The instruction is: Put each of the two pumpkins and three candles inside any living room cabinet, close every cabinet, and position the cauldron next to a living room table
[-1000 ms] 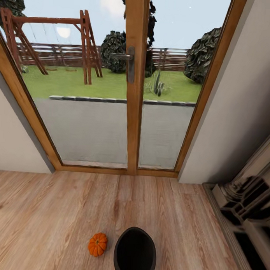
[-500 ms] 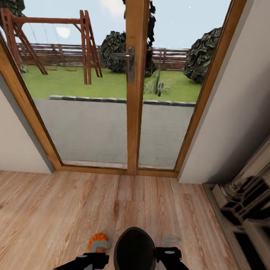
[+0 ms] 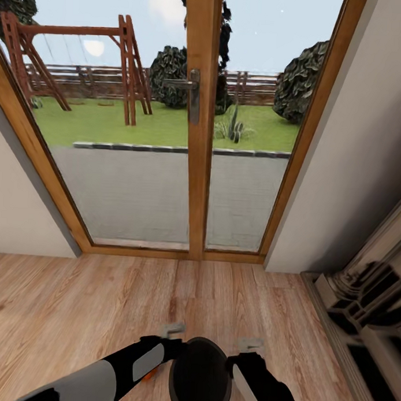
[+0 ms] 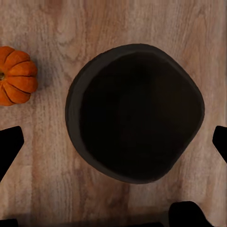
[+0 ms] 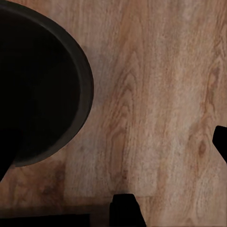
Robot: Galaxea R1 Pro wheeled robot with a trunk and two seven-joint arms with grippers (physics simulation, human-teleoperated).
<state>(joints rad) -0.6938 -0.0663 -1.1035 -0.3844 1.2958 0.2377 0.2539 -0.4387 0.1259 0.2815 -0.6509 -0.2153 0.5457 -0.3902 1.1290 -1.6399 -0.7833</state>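
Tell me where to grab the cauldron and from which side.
Probably grip the cauldron by its rim, coming straight down from above. It stands upright on the wood floor with its wide mouth open upward, and the body looks too broad to span. Use the rim side facing away from the pumpkin, which sits beside it but apart.

Both arms are extended forward and low over the wooden floor, forearms angled inward. The left gripper (image 3: pixel 174 329) and the right gripper (image 3: pixel 251 345) are held with fingers spread wide, dark fingertips (image 4: pixel 10 146) seen well apart.
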